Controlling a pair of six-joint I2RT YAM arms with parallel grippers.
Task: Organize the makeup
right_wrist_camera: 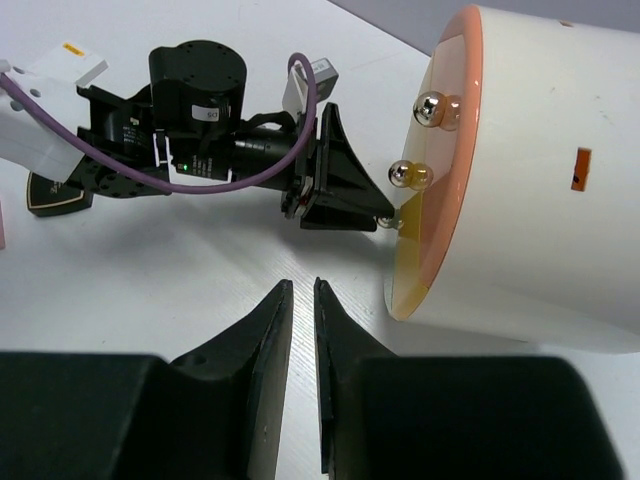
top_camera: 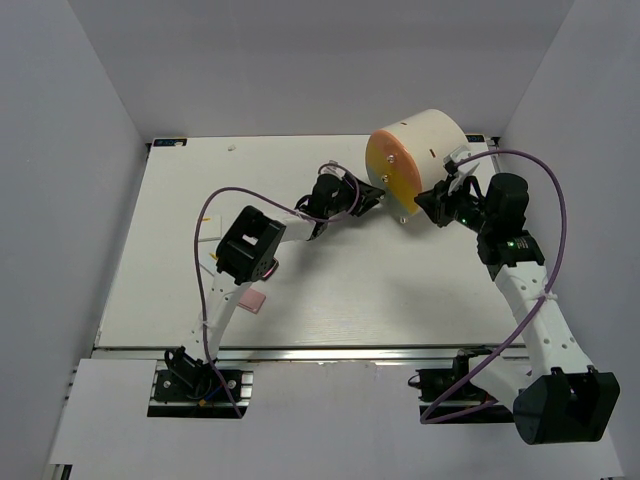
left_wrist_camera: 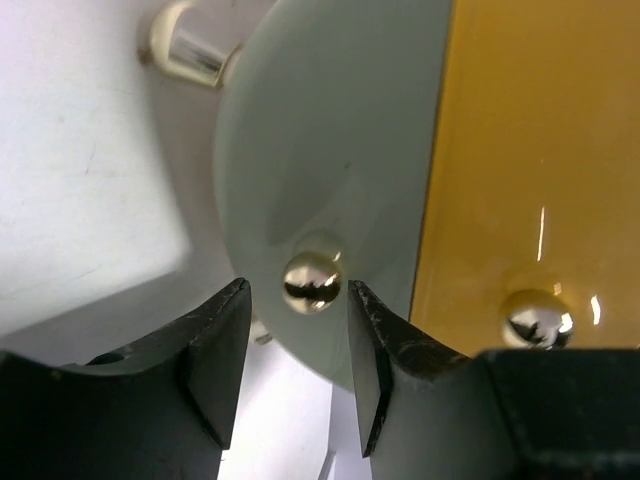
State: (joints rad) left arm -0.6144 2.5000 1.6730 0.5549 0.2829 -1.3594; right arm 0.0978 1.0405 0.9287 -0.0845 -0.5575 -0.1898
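The large cream cylinder (top_camera: 430,140) lies on its side at the back of the table, its drawer fronts facing left. My left gripper (left_wrist_camera: 297,290) stands open at its grey drawer front (left_wrist_camera: 320,150). The gold knob (left_wrist_camera: 312,281) sits between the fingertips with a gap on each side. Just right of the cylinder's front, my right gripper (right_wrist_camera: 300,285) hovers over bare table, its jaws a narrow slit apart with nothing between them. A flat pink square (top_camera: 255,300) lies by the left arm. A black compact (right_wrist_camera: 55,197) shows partly under that arm.
The yellow drawer front (left_wrist_camera: 530,150) with its own knob (left_wrist_camera: 535,315) adjoins the grey one. The left gripper (right_wrist_camera: 345,185) reaches the cylinder's lower front edge in the right wrist view. A white card (top_camera: 207,232) lies at the left. Grey walls enclose the table.
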